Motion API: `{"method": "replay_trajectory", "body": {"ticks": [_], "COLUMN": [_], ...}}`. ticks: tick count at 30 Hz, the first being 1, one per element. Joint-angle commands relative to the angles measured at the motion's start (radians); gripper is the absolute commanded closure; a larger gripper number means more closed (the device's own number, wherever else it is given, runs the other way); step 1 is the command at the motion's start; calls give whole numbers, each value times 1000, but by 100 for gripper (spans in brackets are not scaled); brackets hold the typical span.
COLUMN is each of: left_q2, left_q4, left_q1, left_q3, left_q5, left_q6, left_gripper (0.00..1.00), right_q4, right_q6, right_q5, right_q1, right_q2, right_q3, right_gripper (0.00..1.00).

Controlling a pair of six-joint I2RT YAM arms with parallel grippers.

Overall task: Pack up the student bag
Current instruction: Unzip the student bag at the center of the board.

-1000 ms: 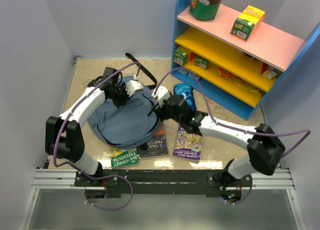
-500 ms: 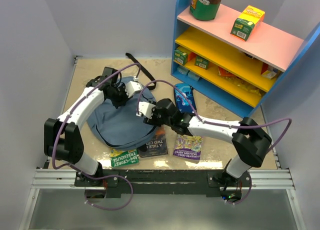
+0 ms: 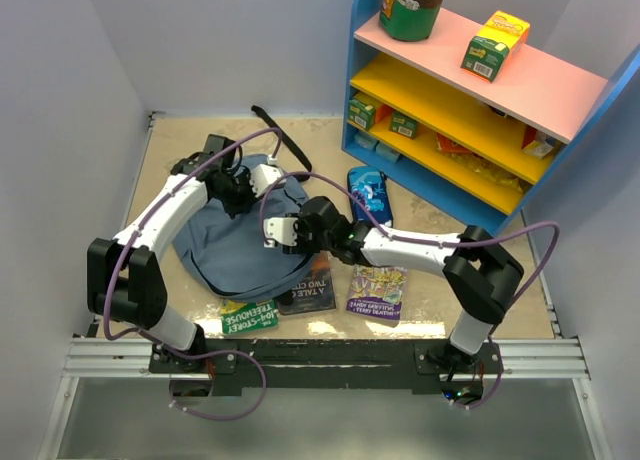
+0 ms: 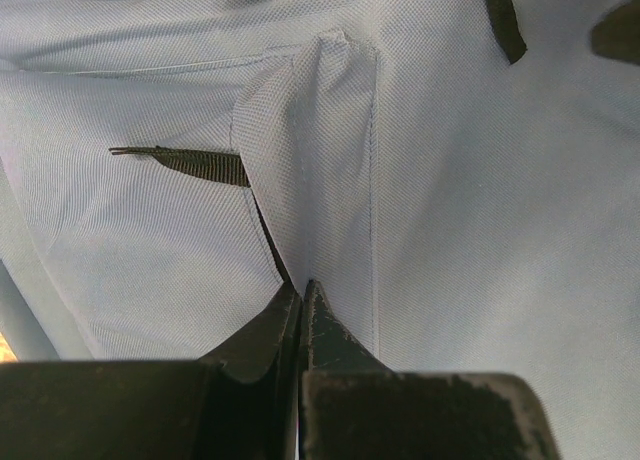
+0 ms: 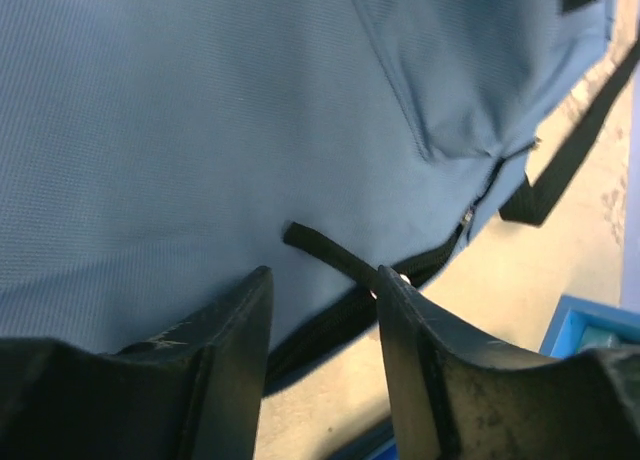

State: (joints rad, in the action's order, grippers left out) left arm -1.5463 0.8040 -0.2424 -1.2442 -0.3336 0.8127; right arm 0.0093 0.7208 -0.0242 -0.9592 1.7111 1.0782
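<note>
Fingers of the left gripper pinch a student bag fold; the right gripper, spread astride that bag's zipper pull, should centre it before closing.

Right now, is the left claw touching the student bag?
Touching. The left wrist view shows the left claw shut, pinching a raised fold of the student bag.
</note>
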Motion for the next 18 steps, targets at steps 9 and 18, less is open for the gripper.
{"method": "replay_trajectory", "body": {"ticks": [9, 18], "left_q2": [31, 28], "left_q4": [1, 12], "left_q1": [18, 43], "left_q3": [0, 5], "left_q5": [-61, -77], "left_q6": [48, 71], "left_gripper": [100, 100], "right_q4": [-207, -249], "right_q6": [121, 126], "right_q5": [50, 47], "right_q1": [-7, -7], "right_q2": [142, 205], "right_q3": [172, 227], "right_gripper": [64, 76]}}
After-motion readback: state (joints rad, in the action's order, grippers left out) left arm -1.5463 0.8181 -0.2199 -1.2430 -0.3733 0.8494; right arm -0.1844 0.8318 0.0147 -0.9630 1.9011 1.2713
